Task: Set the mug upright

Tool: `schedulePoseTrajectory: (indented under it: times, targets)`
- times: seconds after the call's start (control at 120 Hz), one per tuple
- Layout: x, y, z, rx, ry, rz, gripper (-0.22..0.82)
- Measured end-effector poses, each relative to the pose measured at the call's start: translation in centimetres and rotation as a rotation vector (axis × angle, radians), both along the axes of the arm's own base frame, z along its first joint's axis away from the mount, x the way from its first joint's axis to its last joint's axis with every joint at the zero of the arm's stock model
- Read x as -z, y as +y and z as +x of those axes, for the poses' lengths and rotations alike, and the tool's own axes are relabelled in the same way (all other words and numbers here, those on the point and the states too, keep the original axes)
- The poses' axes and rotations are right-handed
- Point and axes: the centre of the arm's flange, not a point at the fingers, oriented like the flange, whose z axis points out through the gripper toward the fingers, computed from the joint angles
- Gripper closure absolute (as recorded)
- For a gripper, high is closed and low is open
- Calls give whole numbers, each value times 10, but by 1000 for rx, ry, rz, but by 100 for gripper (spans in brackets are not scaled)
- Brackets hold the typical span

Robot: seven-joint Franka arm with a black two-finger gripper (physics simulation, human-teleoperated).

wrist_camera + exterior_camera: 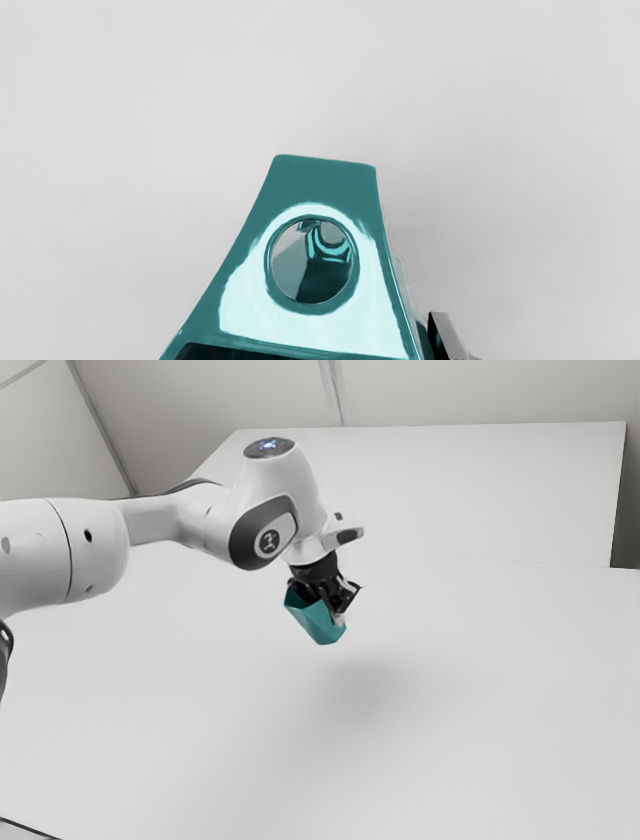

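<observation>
Exterior view: The claw (334,612) is closed on the mug (316,621), judged from the mug hanging off the table (500,730) with no other support. The mug lies at and just below the fingertips, tilted, its mouth toward the claw and its narrow base lower, pointing away. A soft shadow (365,685) lies on the tabletop beneath the claw. Raised carriage probably serves to give the base clearance for levelling before it is lowered.

Wrist view: One fingertip (446,335) stands outside the mug, next to a side wall; the second is presumably inside the mouth. Such a wall grip would leave the base free to meet the table first. A round hole (312,260) pierces the wall facing the camera.
</observation>
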Motion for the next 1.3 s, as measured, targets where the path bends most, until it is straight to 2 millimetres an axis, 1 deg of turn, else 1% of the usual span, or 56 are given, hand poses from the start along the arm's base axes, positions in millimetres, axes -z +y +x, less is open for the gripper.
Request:
schedulePoseTrajectory:
  times: [0.208,0.308,0.392,0.467,0.6,0.658,0.792,0.933,1.075,1.108,1.233,1.3]
  targets:
    - [23,56,-9,-95,50,45,78]
    - [30,74,-12,-130,64,54,78]
    - [45,84,-18,-150,83,59,78]
    - [56,88,-23,-156,93,62,78]
    - [69,85,-26,-154,99,63,77]
    - [73,85,-27,-155,100,63,77]
    - [82,91,-27,-171,106,62,77]
    - [92,92,-30,-174,106,61,77]
    - [100,91,-25,-174,98,56,77]
    - [102,90,-24,-174,97,54,74]
    - [105,90,-23,-172,91,45,46]
    - [102,90,-23,-170,84,42,34]
